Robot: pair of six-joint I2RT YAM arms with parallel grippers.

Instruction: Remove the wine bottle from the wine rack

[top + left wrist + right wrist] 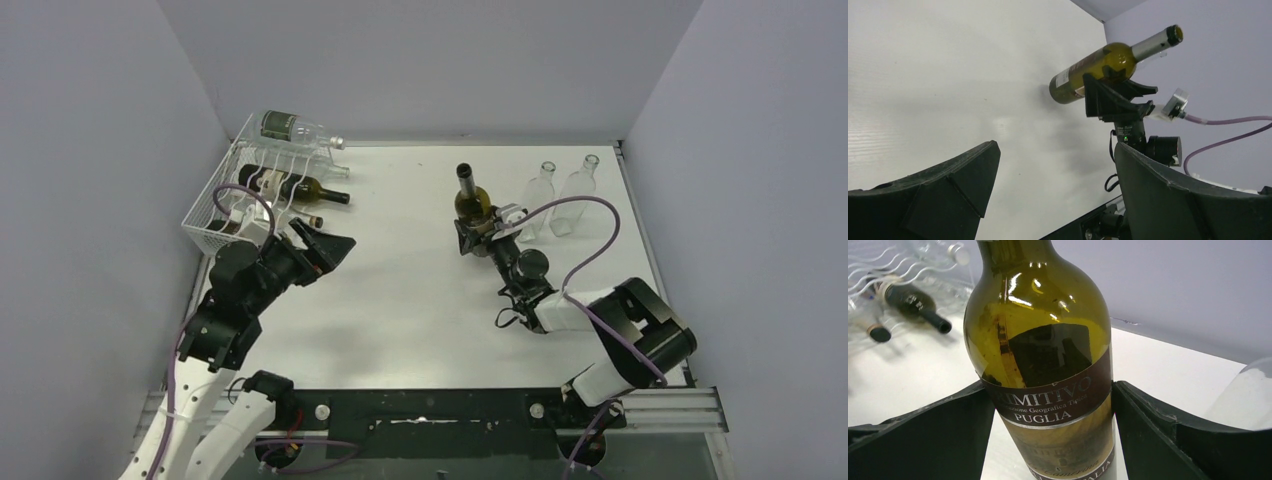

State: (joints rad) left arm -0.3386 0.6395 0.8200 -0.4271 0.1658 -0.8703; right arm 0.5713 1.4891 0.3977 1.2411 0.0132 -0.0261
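Observation:
The green wine bottle (470,203) with a brown label is held nearly upright just above the table, right of centre. My right gripper (478,234) holds it high on the body. In the right wrist view both fingers press the label's sides (1053,390). It also shows in the left wrist view (1098,70). The whitish wire wine rack (215,215) stands at the far left and holds a clear bottle (295,128) on top and two dark bottles (300,187) below. My left gripper (330,245) is open and empty just right of the rack (1055,150).
Two empty clear glass bottles (540,195) (578,190) stand just right of the wine bottle, one at the right wrist view's edge (1248,395). Grey walls close in the table on the left, back and right. A purple cable loops above my right arm.

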